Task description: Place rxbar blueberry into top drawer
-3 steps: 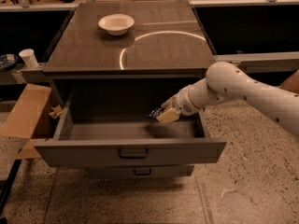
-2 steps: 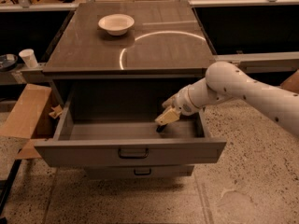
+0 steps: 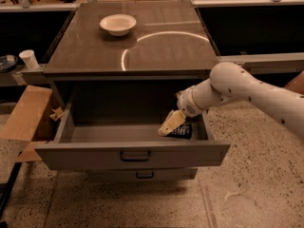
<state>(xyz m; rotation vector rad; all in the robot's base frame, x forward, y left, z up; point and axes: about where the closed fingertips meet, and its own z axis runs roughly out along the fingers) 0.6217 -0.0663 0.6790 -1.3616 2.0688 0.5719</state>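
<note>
Wide grey metal top drawer (image 3: pixel 95 154) is pulled out, dark bar handle (image 3: pixel 135 156) facing camera. Smaller grey lower drawer (image 3: pixel 142 175) below it is barely out.

White jointed robot arm (image 3: pixel 247 87) comes in from 3 o'clock and dips over the drawer's right wall. Pale tan two-finger gripper (image 3: pixel 166 128) is inside the drawer, at about 4 o'clock of the cavity, pointing down toward 7 o'clock, low over the floor.

Small flat dark blue-black wrapped rxbar blueberry (image 3: pixel 182 131) is in the drawer, near the front right corner, just at 3 o'clock of the gripper tip. It looks to be lying on the drawer floor, partly hidden by the gripper. Touching or just beside: can't tell. Gripper open or closed: open.

Round white bowl (image 3: pixel 118 23) sits at 11 o'clock on the dark grey tabletop (image 3: pixel 95 56). White paper cup (image 3: pixel 29 59) and brown cardboard box (image 3: pixel 26 118) are off at 9 o'clock of the cabinet.
</note>
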